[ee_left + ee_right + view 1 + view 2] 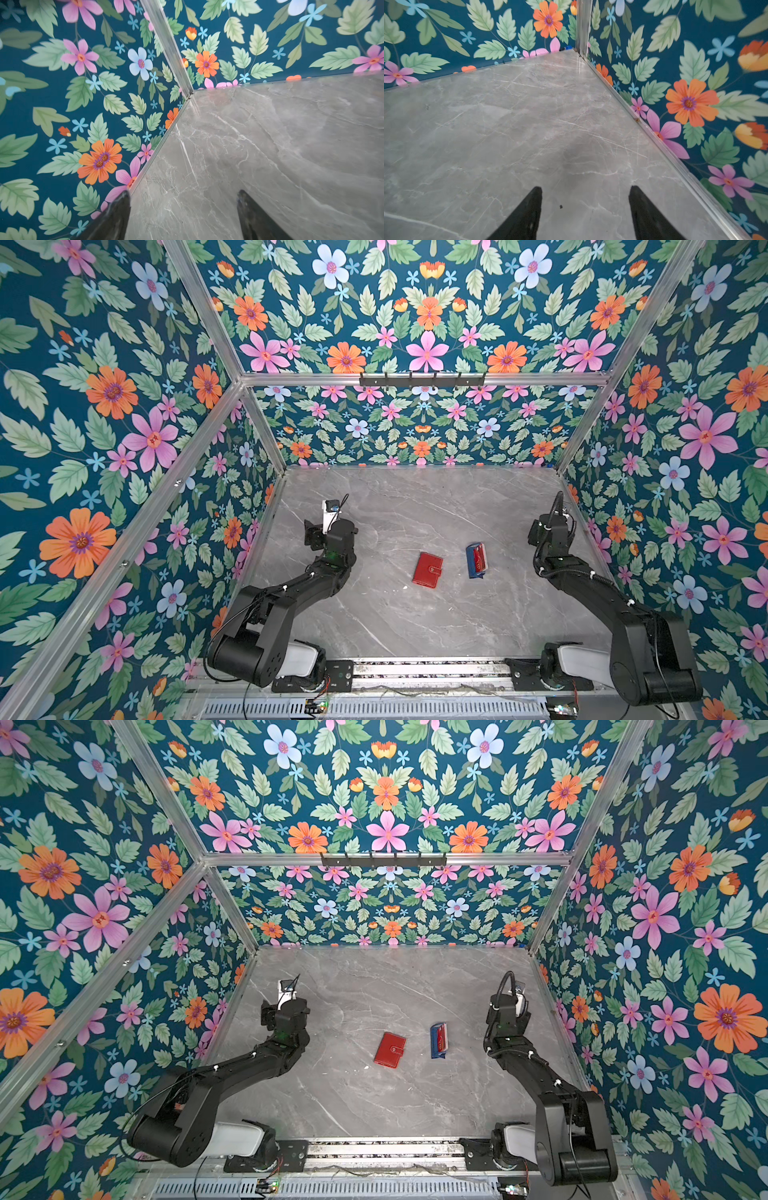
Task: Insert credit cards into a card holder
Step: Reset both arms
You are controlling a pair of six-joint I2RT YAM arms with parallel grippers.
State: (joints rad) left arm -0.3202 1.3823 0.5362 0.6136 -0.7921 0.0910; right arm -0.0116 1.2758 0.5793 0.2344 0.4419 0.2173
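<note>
Red leather-look card holder (428, 569) lies shut near the middle of the grey marbled bench (415, 622), its snap tab over the edge that faces the blue tray (473, 572). The tray sits just beside it, on the side of the right arm. The credit cards (480, 556) are in that tray. A red one shows on top, and the rest are too small to sort out.

Both things have their long axis running roughly from the near edge of the bench to the far wall, each a little tilted.

Left pincer (184, 193) is spread wide with only bare bench between its fingers. Right pincer (585, 188) is likewise parted and empty. Each wrist view shows only a far corner of the enclosure, so neither pincer is pointed at the work.

Both things lie inward from the pincers, toward the bench's centre line and back toward the arms' bases. The holder is nearer the left arm and the tray nearer the right. I judge that the left would come in across the holder's short side to steady or open it, and the right would fetch a card.
</note>
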